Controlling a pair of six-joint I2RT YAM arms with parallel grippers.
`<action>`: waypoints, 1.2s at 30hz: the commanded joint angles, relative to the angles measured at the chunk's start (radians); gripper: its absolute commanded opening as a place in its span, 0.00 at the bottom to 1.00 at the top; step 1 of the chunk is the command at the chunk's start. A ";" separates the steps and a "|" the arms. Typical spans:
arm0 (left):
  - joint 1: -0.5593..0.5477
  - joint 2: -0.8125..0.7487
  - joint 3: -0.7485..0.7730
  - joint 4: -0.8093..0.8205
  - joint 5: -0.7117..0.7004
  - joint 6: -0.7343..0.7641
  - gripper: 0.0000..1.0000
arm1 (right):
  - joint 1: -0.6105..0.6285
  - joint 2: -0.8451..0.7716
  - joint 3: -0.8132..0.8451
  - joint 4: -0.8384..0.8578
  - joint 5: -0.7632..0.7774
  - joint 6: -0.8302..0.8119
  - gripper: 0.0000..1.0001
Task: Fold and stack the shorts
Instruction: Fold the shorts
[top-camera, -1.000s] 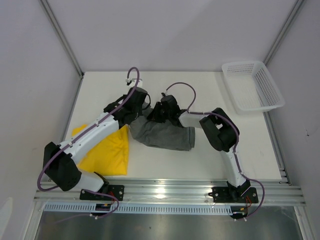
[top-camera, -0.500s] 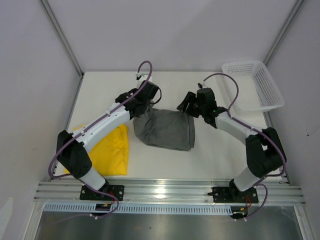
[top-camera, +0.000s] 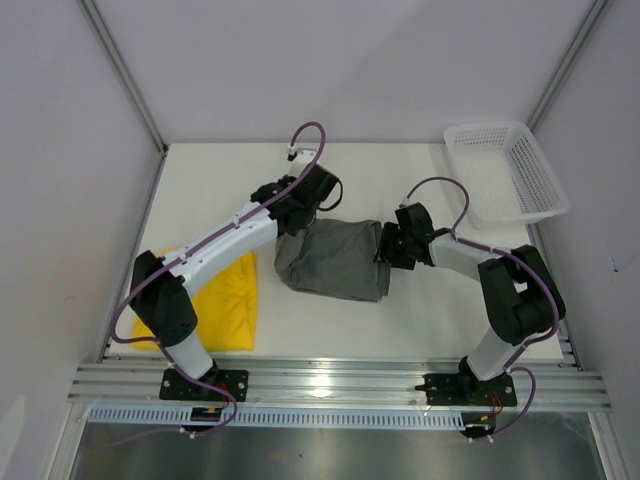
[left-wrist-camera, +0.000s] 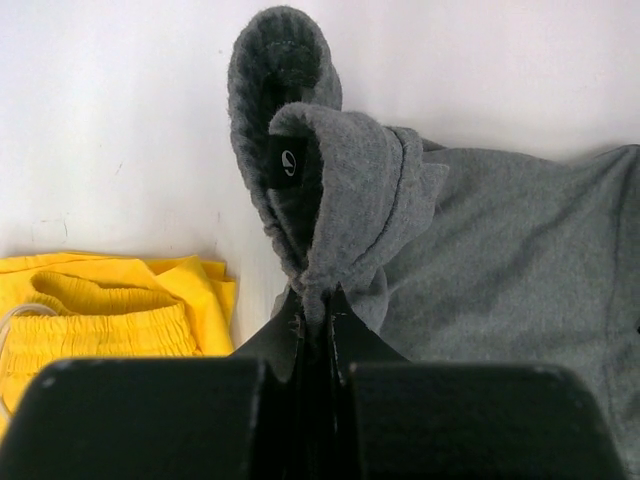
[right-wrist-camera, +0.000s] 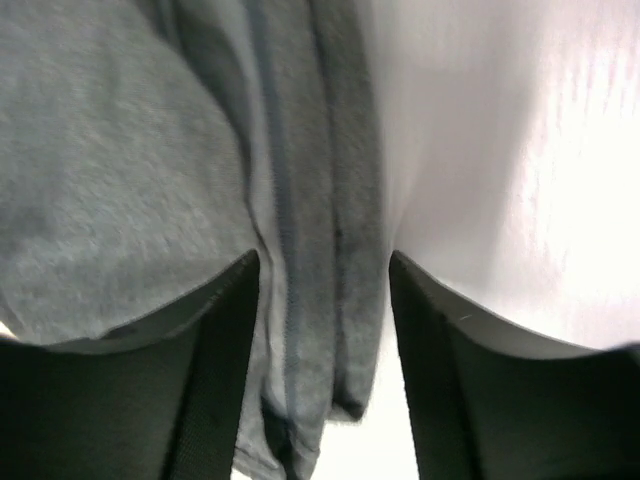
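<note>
White mesh basket (top-camera: 462, 170) being shown by top view only, well right of right tool (top-camera: 386, 248). Grey-green shorts (top-camera: 335, 262) being pinched at bunched waistband by left tool (left-wrist-camera: 318, 330); right tool being held spread astride opposite edge. Yellow shorts (top-camera: 225, 300) being seen left of left tool.

yellow shorts (top-camera: 225, 300) partly under arm (top-camera: 210, 248), grey shorts (right-wrist-camera: 120, 150) blurred
</note>
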 joint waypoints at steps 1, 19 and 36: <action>-0.047 0.030 0.088 -0.005 -0.064 -0.034 0.01 | 0.018 0.025 -0.004 0.005 0.023 -0.031 0.54; -0.207 0.257 0.203 -0.031 -0.066 -0.235 0.00 | 0.019 0.035 -0.047 0.048 -0.014 -0.021 0.38; -0.215 0.371 0.243 0.027 0.008 -0.423 0.02 | 0.003 0.036 -0.069 0.087 -0.057 -0.002 0.38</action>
